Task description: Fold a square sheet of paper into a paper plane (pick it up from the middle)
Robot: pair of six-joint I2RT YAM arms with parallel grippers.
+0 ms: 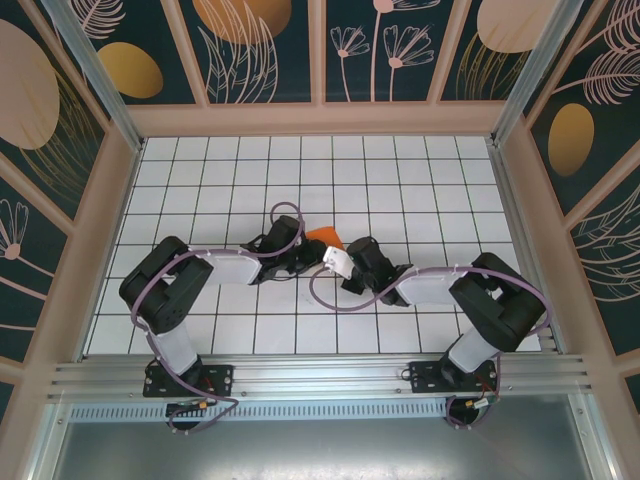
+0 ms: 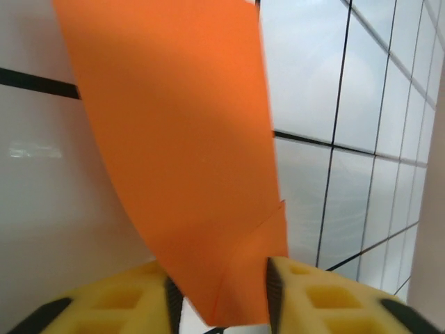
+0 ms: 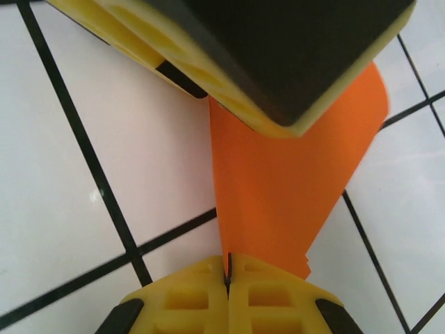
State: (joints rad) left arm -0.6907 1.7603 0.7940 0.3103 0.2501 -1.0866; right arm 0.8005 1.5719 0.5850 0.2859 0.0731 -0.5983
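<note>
paper (image 1: 322, 236): already partly folded into a narrow creased strip. Sits over the middle of the table (image 1: 400, 180), looks lifted off the tiles, strung between both arms.

left gripper (image 2: 217, 292), just left of table centre: fingers (image 2: 313, 296) spread, pointed end of the paper in the gap. Can't tell if the pads actually touch it.

right gripper (image 3: 228, 268), just right of table centre: fingers (image 3: 271, 296) pressed together, pinching the paper by one corner of its edge as far as I can see.

Risks from here:
- only one firm hold, and on a corner. Thin paper hinges there, droops to the table, folds spring open.
- corner pinch is shallow, so any tug from the left side slides it out.
- both grippers nearly nose to nose over table centre, so a small misstep means a bump or a crumple between them.
- left closing on a shifted layer puts the next crease off-line, plane ends up lopsided.
</note>
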